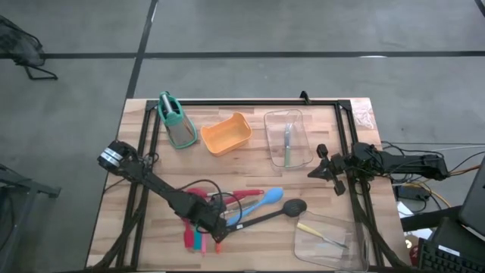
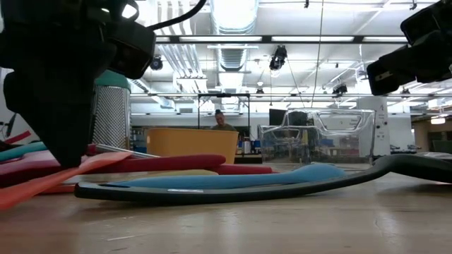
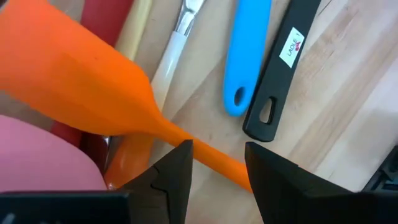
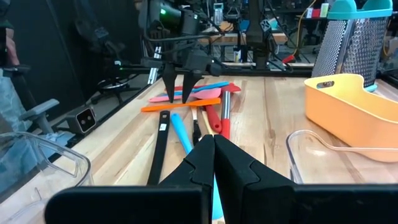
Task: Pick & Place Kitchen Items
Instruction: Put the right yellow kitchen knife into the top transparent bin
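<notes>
Left fingers: spread, straddling the thin orange handle without pinching it.
Left gripper [image 3: 217,165]: down over the utensil pile at about 7 o'clock on the table [image 1: 250,163].
Orange spatula [image 3: 81,81]: lying flat on the pile, its handle running between the fingers.
Neighbours: pink spatula [image 3: 37,152] beside it; blue spoon [image 1: 261,201] and black ladle [image 1: 284,210] just at 3 o'clock of the gripper.
Right fingers: pressed together, holding nothing.
Right gripper [image 1: 312,171]: hovering at the table's 3 o'clock edge.
Beyond: orange tub [image 1: 226,134] and teal-green grater holder [image 1: 177,121] toward 12 o'clock; clear trays [image 1: 288,138] nearby.
</notes>
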`<control>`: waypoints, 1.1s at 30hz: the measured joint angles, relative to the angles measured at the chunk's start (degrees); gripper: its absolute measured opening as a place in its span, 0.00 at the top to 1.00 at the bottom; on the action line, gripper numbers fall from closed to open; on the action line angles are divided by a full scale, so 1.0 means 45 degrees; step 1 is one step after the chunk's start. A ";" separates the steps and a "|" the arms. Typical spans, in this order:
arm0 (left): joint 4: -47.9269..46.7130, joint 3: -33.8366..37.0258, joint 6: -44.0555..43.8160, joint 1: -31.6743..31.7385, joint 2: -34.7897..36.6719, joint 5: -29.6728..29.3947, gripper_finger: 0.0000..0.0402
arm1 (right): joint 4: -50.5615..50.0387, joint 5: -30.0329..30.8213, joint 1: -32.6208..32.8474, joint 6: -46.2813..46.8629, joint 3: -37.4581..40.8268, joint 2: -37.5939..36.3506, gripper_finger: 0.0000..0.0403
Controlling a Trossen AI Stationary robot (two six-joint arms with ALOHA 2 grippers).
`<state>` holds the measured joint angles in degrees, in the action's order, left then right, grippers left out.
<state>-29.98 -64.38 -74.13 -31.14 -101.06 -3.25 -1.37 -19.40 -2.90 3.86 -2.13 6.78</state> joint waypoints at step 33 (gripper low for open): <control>-0.1062 0.0214 -0.0614 -0.0083 0.0753 0.0380 0.61 | -0.0002 0.0000 0.0000 -0.0001 0.0000 0.0098 0.98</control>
<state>-34.75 -63.42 -76.89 -31.51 -97.67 -1.54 -1.37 -19.40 -2.90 3.86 -2.13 7.22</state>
